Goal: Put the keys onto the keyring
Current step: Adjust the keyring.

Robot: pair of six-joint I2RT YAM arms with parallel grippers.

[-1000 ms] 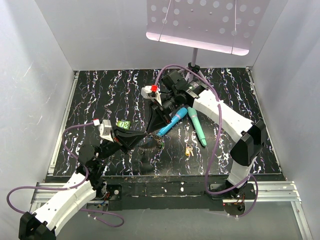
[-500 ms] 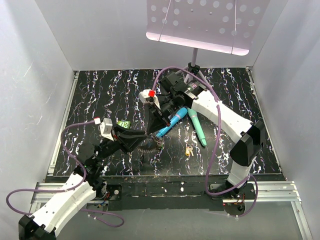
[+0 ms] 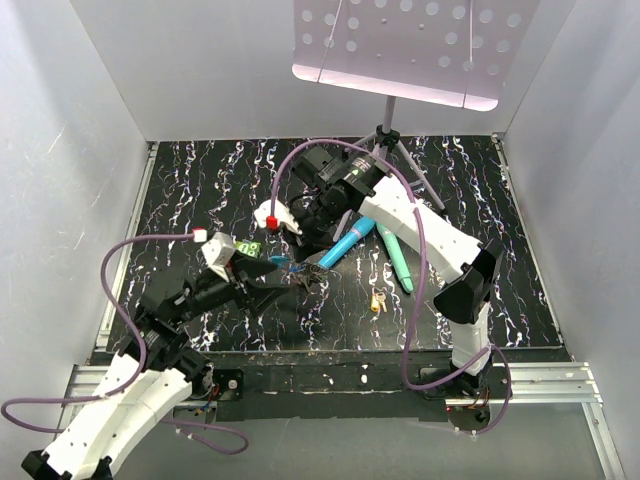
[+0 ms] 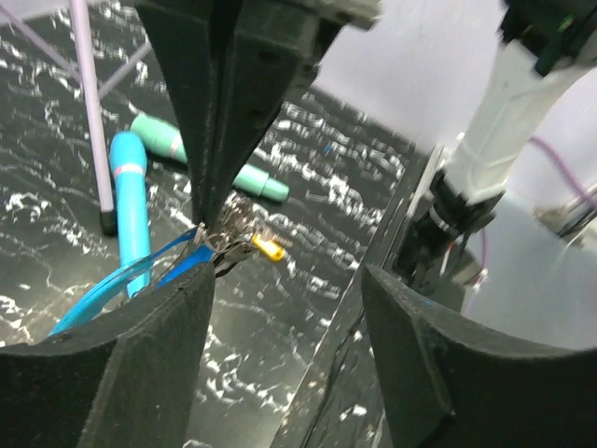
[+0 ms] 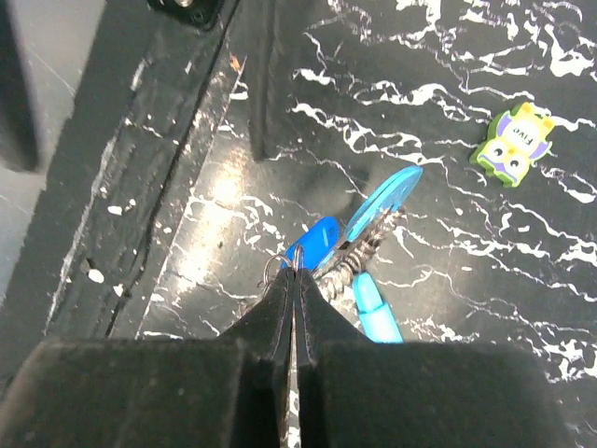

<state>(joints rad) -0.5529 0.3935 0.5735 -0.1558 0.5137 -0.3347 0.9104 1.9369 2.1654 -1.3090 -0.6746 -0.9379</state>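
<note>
The keyring (image 5: 381, 203), a bright blue curved band joined to a grey chain, hangs at the tips of my right gripper (image 5: 295, 275). The jaws are shut on a thin wire loop of it, beside a blue key (image 5: 314, 243). In the top view the right gripper (image 3: 300, 272) reaches down over the mat's middle. My left gripper (image 3: 272, 285) stands just left of it, open and holding nothing. In the left wrist view the left gripper (image 4: 284, 345) gapes below the keyring (image 4: 121, 280). A yellow key (image 3: 377, 300) lies on the mat to the right.
A blue stick (image 3: 342, 243) and a teal stick (image 3: 397, 258) lie on the black marbled mat behind the grippers. A green owl tag (image 3: 250, 247) lies to the left. A tripod stand (image 3: 385, 130) with a perforated plate stands at the back. The mat's front edge (image 4: 373, 280) is near.
The left gripper has opened and let go of the keyring. The right gripper has closed on the keyring and come down a little.
</note>
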